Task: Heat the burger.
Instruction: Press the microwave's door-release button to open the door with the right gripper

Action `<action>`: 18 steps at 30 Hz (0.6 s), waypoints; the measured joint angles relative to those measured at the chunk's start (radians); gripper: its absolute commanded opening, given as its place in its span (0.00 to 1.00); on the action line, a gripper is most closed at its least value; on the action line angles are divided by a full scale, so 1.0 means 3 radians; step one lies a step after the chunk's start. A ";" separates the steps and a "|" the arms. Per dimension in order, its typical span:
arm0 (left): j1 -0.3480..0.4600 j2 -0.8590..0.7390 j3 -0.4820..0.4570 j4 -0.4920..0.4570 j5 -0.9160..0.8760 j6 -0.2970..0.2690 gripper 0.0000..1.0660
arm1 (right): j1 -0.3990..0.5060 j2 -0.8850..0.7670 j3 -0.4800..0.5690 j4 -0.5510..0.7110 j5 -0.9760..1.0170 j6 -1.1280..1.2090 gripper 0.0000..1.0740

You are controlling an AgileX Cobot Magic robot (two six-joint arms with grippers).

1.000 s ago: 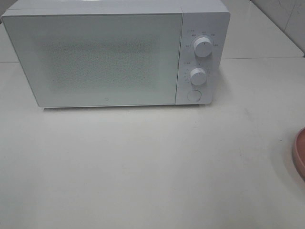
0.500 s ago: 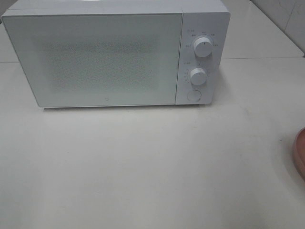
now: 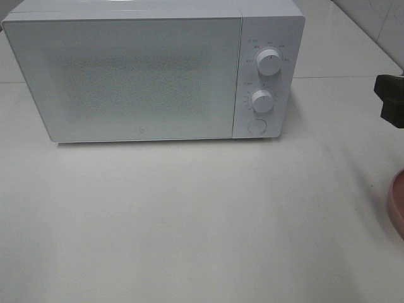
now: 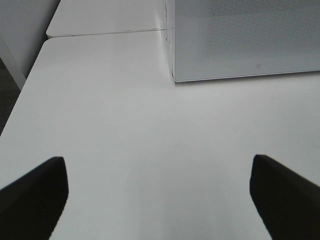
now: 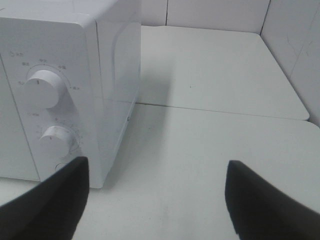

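**Figure. White microwave oven (image 3: 139, 76) with its door closed, at the back of a pale table (image 3: 189, 221); high view and two wrist views.**

We find the burger in none of the three views, so we cannot tell where it lies or how it stands relative to either pincer.

The left pincer (image 4: 160, 200) shows only in its own wrist view. It is released: its two dark fingers (image 4: 35, 197) stand wide apart over bare table with nothing between them. It faces the door-side front corner of the oven.

The right pincer (image 5: 160, 200) is likewise released and empty, and faces the oven's control-panel end. In the high view it shows only as a dark block at the right edge, well apart from the rim of a pink plate (image 3: 398, 205), which the same edge cuts off.

On the panel we see an upper knob (image 3: 269, 63), a lower knob (image 3: 262, 101) and a round button (image 3: 256, 126). Small grey characters ring both knobs, too fine to read. A small mark (image 3: 140, 133) low on the door is also illegible.
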 measured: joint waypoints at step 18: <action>0.0000 0.0000 0.0000 0.0000 0.0000 0.0000 0.85 | 0.1523 0.0940 0.0017 0.1740 -0.1610 -0.1143 0.68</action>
